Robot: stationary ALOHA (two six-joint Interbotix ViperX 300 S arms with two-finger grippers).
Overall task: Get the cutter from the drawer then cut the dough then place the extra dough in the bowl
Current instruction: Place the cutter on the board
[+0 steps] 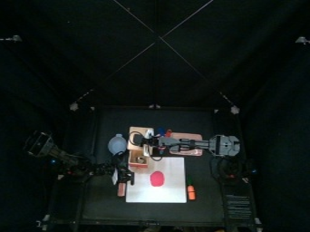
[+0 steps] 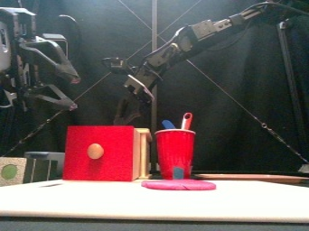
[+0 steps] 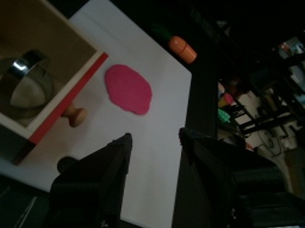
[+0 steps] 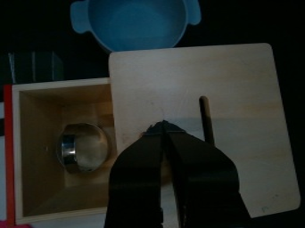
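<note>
The wooden box [image 4: 226, 89] has its red-fronted drawer [image 2: 99, 153] pulled out. The round metal cutter [image 4: 84, 147] lies inside the drawer, also seen as the cutter [image 3: 30, 69] in the left wrist view. My right gripper [image 4: 167, 130] hovers over the box edge beside the open drawer, jaws together and holding nothing. A flat pink dough [image 1: 159, 180] disc lies on the white board [image 1: 182, 168]; the dough [image 3: 128, 87] sits ahead of my open left gripper [image 3: 155, 135], which hangs high at the left [image 2: 42, 72]. The blue-grey bowl [image 4: 134, 22] stands left of the box.
A red cup [image 2: 175, 153] with a blue and a red toy knife stands just behind the board right of the drawer front, close behind the dough. The drawer's round knob [image 2: 94, 151] faces the table's front edge.
</note>
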